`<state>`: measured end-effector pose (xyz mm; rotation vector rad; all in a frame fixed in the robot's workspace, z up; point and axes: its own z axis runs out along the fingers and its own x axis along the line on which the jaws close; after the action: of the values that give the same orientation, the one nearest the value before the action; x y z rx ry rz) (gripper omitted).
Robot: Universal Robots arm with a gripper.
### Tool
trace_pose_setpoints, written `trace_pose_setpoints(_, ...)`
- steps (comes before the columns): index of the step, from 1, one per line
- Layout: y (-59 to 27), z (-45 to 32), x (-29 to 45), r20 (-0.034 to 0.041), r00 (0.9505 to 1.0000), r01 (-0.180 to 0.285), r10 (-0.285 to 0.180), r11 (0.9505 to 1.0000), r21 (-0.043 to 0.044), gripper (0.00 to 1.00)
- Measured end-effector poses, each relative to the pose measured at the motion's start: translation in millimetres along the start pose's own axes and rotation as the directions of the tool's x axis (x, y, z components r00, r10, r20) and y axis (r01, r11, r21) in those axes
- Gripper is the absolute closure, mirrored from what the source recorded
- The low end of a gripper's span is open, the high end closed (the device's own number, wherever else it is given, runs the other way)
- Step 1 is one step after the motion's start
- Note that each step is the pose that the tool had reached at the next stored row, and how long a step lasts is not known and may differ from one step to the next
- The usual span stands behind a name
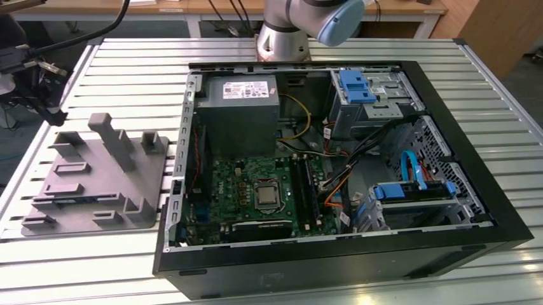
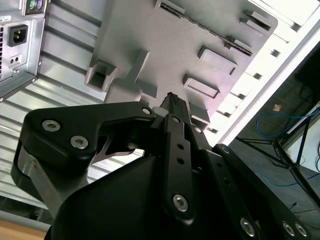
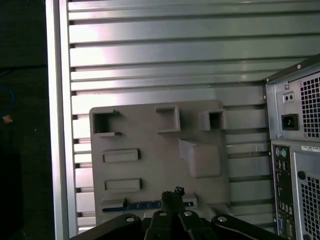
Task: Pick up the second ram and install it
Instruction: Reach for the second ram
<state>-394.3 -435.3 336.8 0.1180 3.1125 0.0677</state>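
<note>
first wrist view: the pincer [image 3: 172, 193] seems clenched, empty, just above the second ram [image 3: 132, 205] slotted in the gray tray [image 3: 150, 130] on the surface [image 3: 150, 50].

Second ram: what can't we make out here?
- second ram, first wrist view: part hidden behind the gripper; edge-on, so no faces show.
- gray tray, second wrist view: much of it covered by the gripper.
- motherboard slots, exterior view: too small to tell which are filled.
</note>
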Motion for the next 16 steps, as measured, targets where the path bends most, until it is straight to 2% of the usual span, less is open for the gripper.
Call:
trace_pose_setpoints(10,-3.1,11.2,3.3,-0.0005,1.0000,0.000,0.000,1.0000,0.0001,0.90)
trace_pose_setpoints(16,-4.1,21.7,3.6,-0.0005,1.0000,0.000,0.000,1.0000,0.0001,0.90)
